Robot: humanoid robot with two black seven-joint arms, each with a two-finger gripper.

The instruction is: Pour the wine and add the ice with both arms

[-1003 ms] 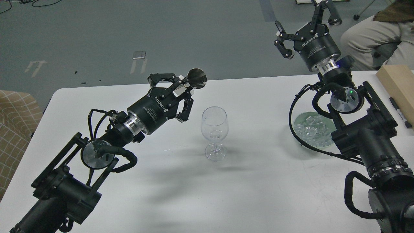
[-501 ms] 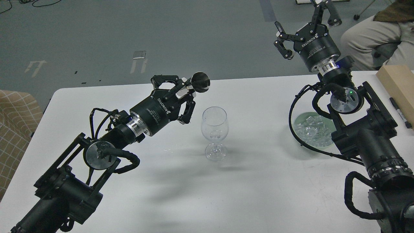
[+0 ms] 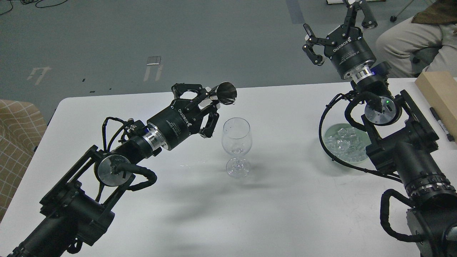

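Wine barely showing, perhaps a trace in the glass (image 3: 236,142); hard telling. Ice (image 3: 344,142) heaping in a green bowl (image 3: 330,134) at right, partly hidden behind the right arm. Left gripper (image 3: 210,103) clamping a small metal cup (image 3: 227,93), now tipped nearer above the glass than a second ago. Right gripper (image 3: 337,26) hanging raised beyond the bench (image 3: 285,214), fingers spread wide, holding nothing.

A white table (image 3: 285,214) stands on a grey floor (image 3: 178,39). At its right edge lies a pale wooden block (image 3: 438,93) with a black marker (image 3: 442,124) just beside it. A seated person (image 3: 410,39) is partly visible beyond; a checked cushion (image 3: 16,142) sits at left.
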